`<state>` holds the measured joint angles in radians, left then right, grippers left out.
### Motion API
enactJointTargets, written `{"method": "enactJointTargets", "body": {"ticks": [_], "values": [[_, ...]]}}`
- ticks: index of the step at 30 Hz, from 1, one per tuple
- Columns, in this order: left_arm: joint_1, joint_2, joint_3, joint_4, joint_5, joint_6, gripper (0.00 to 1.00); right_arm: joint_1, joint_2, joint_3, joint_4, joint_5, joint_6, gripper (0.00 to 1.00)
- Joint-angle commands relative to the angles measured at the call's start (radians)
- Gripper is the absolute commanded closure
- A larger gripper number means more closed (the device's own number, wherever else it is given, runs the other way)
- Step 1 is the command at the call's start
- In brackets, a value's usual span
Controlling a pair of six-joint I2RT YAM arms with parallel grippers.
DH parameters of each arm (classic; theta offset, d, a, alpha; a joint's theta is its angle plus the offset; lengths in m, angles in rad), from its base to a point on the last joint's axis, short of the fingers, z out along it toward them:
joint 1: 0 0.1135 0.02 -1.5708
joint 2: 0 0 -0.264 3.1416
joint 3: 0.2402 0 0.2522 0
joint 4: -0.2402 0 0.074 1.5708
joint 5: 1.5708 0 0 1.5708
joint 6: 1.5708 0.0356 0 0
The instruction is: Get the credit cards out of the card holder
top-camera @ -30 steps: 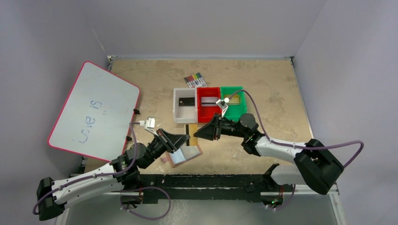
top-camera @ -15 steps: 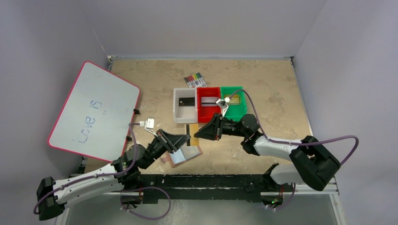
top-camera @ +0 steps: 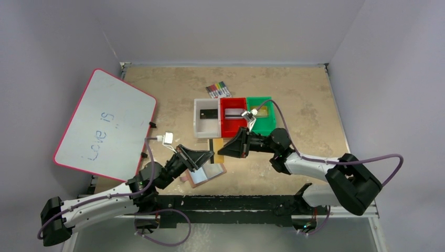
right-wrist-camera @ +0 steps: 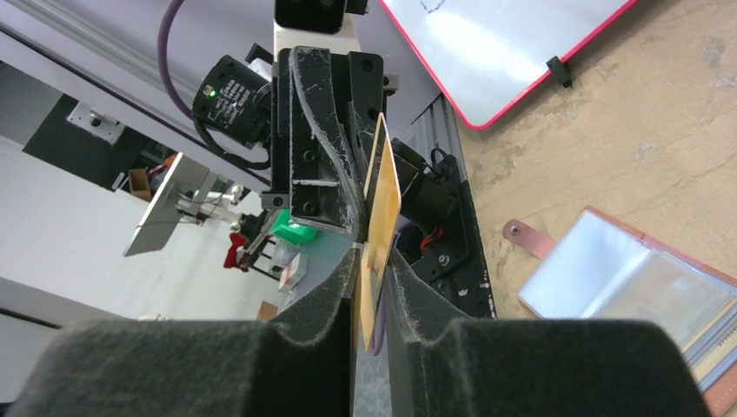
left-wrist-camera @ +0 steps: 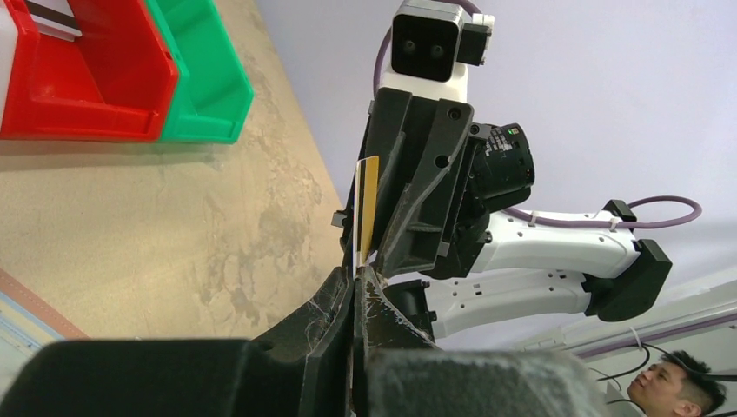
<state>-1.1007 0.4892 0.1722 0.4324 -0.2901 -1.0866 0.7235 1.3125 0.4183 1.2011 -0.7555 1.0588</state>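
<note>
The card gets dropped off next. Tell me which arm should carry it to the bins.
Right. The right gripper grips the gold card and lies nearer the bins; the left gripper sits farther back, by the wallet.

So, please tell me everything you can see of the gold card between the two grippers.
The gold card is a thin, flat rectangle, plastic by its look, gold with a black stripe. It is held in the air above the table, out of the card holder. The right gripper pinches one end. The left gripper, fingers closed, meets the opposite edge and seems to pinch it too.
</note>
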Motion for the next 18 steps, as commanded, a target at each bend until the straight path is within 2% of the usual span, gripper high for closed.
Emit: {"method": "enactJointTargets", "body": {"ticks": [1, 4, 7, 11, 14, 16, 18], "values": [[-0.001, -0.004, -0.009, 0.036, 0.016, -0.006, 1.0, 0.002, -0.056, 0.033, 0.04, -0.009, 0.0, 0.86], [0.0, -0.002, -0.005, 0.024, 0.018, -0.011, 0.99, 0.002, -0.076, 0.036, 0.025, -0.006, -0.004, 0.98], [0.0, 0.003, 0.021, -0.034, 0.006, -0.008, 0.95, 0.002, -0.097, 0.05, -0.041, -0.003, -0.034, 1.0], [0.0, 0.003, 0.052, -0.12, -0.023, -0.005, 0.65, 0.001, -0.146, 0.06, -0.146, 0.039, -0.085, 1.0], [0.0, -0.01, 0.088, -0.248, -0.077, -0.004, 0.5, 0.001, -0.203, 0.107, -0.393, 0.128, -0.203, 1.0], [0.0, -0.018, 0.142, -0.439, -0.169, -0.033, 0.41, 0.001, -0.247, 0.154, -0.591, 0.243, -0.304, 1.0], [-0.001, -0.017, 0.195, -0.655, -0.303, -0.068, 0.39, 0.001, -0.284, 0.204, -0.785, 0.403, -0.41, 1.0]]}}
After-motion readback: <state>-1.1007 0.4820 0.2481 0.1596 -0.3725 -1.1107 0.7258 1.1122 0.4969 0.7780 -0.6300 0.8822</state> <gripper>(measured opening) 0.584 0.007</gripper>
